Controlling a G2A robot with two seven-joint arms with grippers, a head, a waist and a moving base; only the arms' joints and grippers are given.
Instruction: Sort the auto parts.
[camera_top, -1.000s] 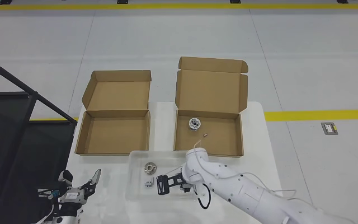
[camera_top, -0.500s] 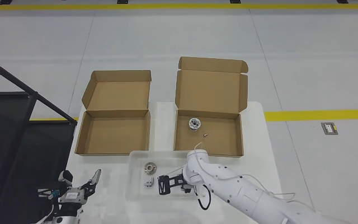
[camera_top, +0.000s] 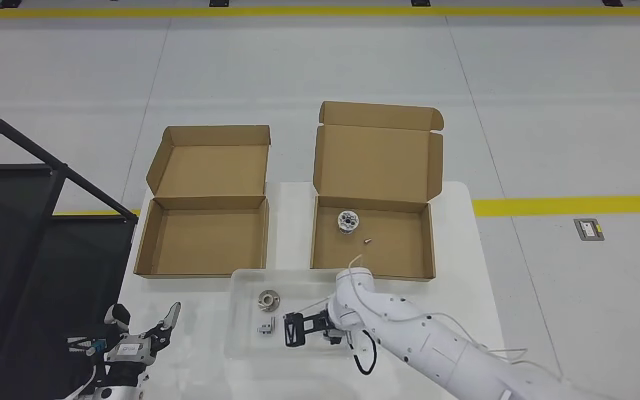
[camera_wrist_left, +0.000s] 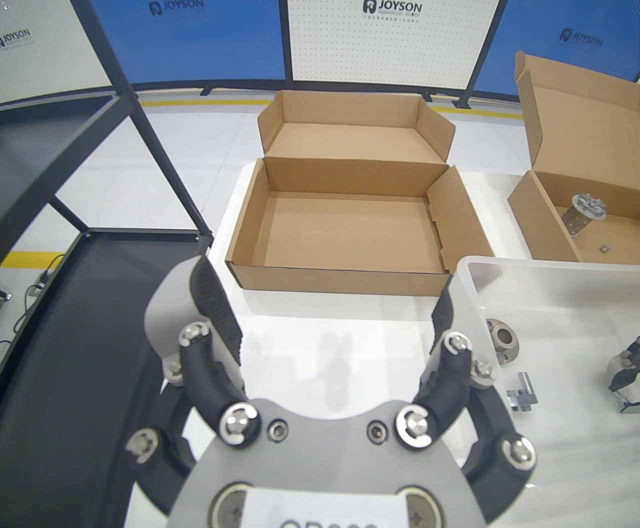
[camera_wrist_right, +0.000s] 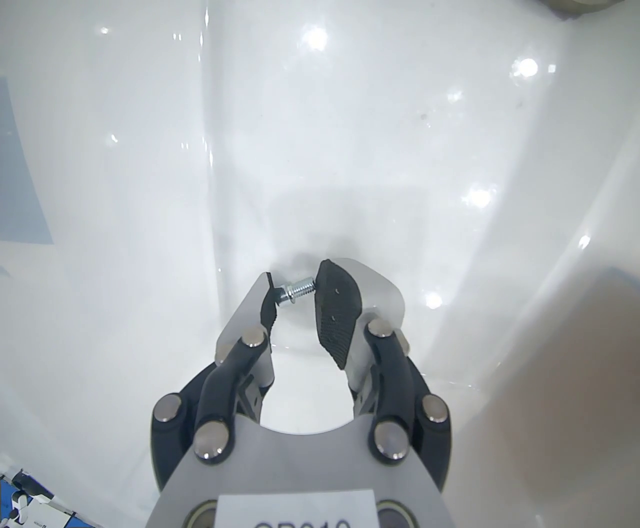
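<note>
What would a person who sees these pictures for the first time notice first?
The right tool pinches a small bolt inside the plastic bin at the near edge of the table. Behind it stand an open left box and a right box holding a round part.

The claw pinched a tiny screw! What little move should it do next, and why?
Probably lift straight up a little. The right claw is pinched on the small silver threaded bolt, low inside the clear plastic bin. It likely has to clear the bin's wall before carrying the bolt over to a brown cardboard box.
</note>
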